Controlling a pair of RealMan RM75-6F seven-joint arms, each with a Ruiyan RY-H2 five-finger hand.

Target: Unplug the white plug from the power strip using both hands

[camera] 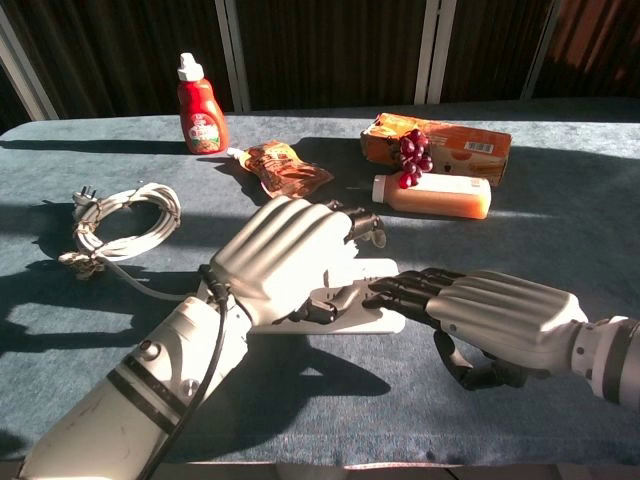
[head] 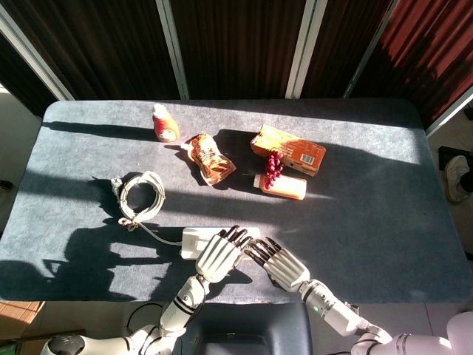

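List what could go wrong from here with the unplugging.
1. The left hand lies over the power strip and hides the white plug, so its fingertips may well miss it.
2. The strip lies flat on the table; pulling could lift the whole strip rather than free the plug.
3. Its cord runs to the loose coil, which might be dragged along.

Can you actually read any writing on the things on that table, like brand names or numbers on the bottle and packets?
None of it can be read.
Red sauce bottle: its label print is blurred.
Orange carton: white label with a barcode-like patch, too small to read.
Snack pouch: printing blurred.
Juice bottle: no text visible.
Power strip: no markings legible.
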